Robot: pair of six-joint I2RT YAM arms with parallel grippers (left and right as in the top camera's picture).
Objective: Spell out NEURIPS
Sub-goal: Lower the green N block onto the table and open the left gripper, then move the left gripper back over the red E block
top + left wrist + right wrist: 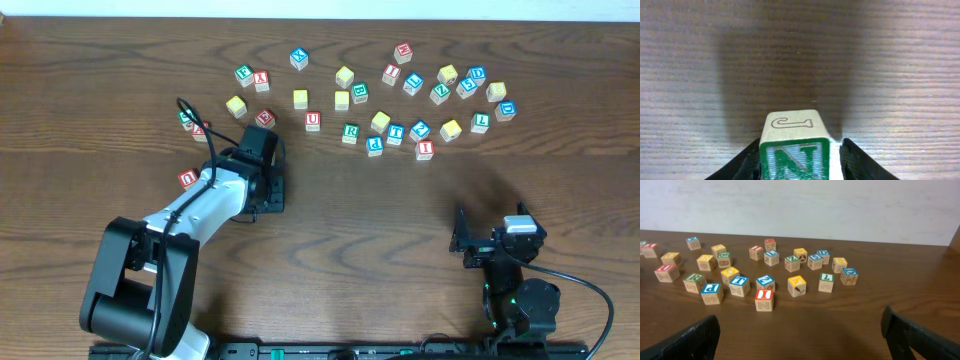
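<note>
Left gripper (799, 149) stands astride the green N cube (795, 161), its jaws a touch wider than the cube, with a sliver of light down one side. The cube sits on the table (690, 75), so I'd call it set down rather than held. I see nothing placed beside the N. Beyond it, red U (313, 121), green R (350, 132), blue P (375, 145) and red I (425, 149) lie among the scattered cubes (447, 74). Off to the N's right, the right gripper (800, 340) gapes wide, holding nothing. One letter placed, I reckon, and six to go.

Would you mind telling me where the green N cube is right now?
In the left wrist view, the green N cube sits between the fingers of the left gripper at bottom centre; overhead, the gripper hides it.
</note>
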